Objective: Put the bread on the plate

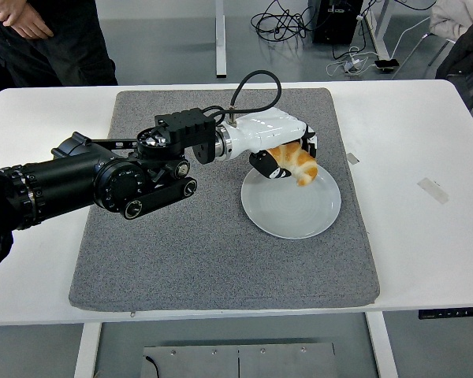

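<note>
A golden croissant-shaped bread point(299, 164) hangs just over the far part of a pale round plate point(288, 213), which lies on a grey mat point(181, 244). My left hand point(288, 160), white-cased with black fingers, is shut on the bread and reaches in from the left on a long black arm point(102, 177). The bread's lower tip points down toward the plate; I cannot tell whether it touches. The right arm is out of sight.
A person in dark clothes point(47, 35) stands at the top left behind the table. Small pieces of tape point(432, 189) lie on the white table point(426, 236) right of the mat. Cables lie on the floor beyond the table.
</note>
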